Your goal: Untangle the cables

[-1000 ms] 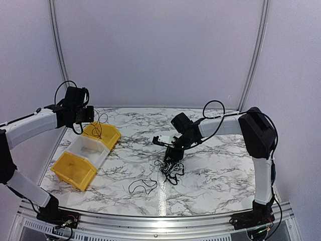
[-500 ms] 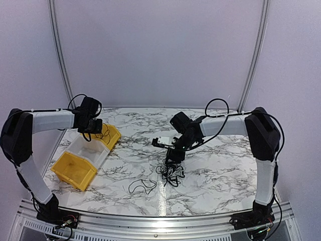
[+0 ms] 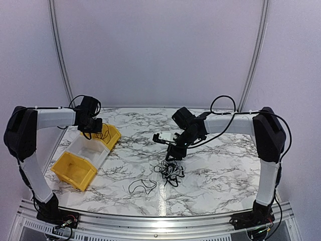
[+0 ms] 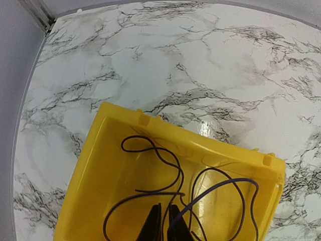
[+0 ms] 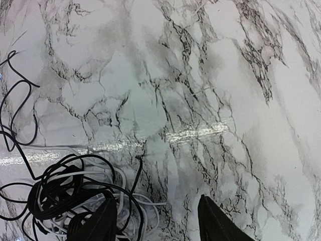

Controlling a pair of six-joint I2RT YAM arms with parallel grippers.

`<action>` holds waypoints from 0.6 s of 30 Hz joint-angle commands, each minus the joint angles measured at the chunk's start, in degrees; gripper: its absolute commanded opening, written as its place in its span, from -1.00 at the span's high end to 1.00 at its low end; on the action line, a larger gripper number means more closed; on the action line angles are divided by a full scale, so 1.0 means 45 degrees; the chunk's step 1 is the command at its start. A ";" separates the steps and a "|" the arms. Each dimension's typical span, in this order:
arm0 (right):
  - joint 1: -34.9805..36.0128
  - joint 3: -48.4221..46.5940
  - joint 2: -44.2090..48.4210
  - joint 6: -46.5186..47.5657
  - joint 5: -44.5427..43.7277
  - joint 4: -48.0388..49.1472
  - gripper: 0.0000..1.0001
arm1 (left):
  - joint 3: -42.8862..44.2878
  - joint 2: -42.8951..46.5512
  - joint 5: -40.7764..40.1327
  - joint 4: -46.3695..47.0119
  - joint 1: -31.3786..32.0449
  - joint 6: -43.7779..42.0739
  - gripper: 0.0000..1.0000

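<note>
Lab test cell: marble-print table [image 3: 225, 175], plain white enclosure walls [image 3: 160, 50].

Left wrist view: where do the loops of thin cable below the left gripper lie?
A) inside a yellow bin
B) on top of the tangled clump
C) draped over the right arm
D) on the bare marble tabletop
A: the thin cable loops across the floor of the yellow bin, directly under the left gripper, and the marble shows only beyond the bin's rim.
</note>
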State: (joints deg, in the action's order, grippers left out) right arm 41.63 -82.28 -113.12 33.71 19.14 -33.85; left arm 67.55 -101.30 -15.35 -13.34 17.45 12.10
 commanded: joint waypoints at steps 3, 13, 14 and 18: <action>0.0204 -0.0152 0.0112 0.0136 0.0077 -0.0250 -0.11 | 0.0556 0.0061 0.1475 -0.0325 -0.0980 0.0378 0.51; 0.0225 -0.0169 0.0128 0.0119 0.0132 -0.0290 -0.11 | -0.0464 0.2233 0.2133 -0.0119 -0.0964 0.0063 0.22; 0.0237 -0.0172 0.0156 0.0117 0.0124 -0.0318 -0.11 | -0.0595 0.2651 0.2124 -0.0186 -0.0868 0.0148 0.22; 0.0217 -0.0120 0.0410 0.0221 0.0107 -0.0288 -0.10 | -0.1076 0.4708 0.2011 -0.0066 0.1326 -0.0557 0.17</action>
State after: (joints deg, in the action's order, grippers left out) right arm 42.17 -82.28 -113.12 34.20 19.16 -34.52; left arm 64.12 -88.60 -6.81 -13.65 14.90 12.60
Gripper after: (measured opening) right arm 0.555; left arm 0.401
